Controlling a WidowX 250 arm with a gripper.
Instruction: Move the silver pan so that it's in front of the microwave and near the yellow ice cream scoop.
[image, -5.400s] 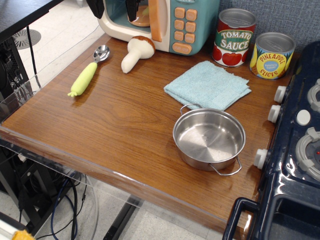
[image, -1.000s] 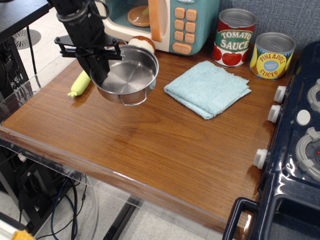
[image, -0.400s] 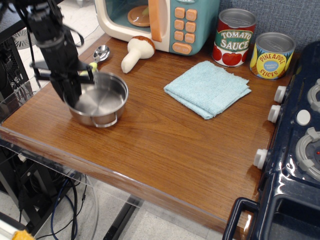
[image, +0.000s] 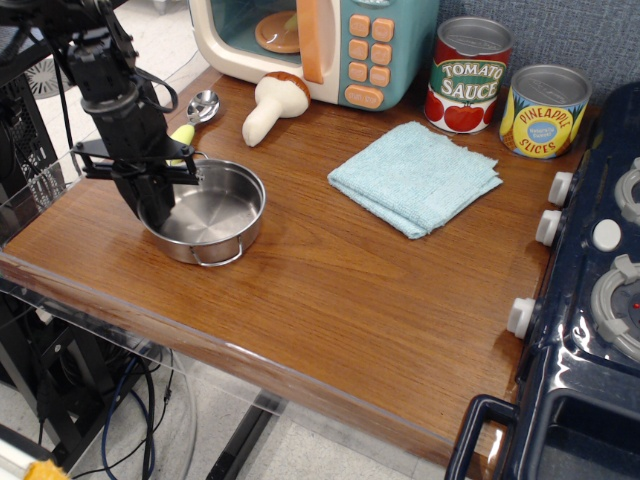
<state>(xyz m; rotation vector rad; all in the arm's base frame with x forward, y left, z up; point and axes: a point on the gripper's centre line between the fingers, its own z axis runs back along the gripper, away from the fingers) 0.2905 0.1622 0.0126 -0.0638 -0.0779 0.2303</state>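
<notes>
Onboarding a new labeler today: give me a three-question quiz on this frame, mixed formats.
1. True or false: the shiny round steel pan sits on the light blue folded cloth.
2. Which is nearer the pan: (a) the yellow-handled scoop, (b) the pineapple slices can?
3. Fill in: the black end effector reaches down at the pan's ____ rim in the image.

Key: 1 false, it sits on the wooden tabletop; 2 a; 3 left.
</notes>
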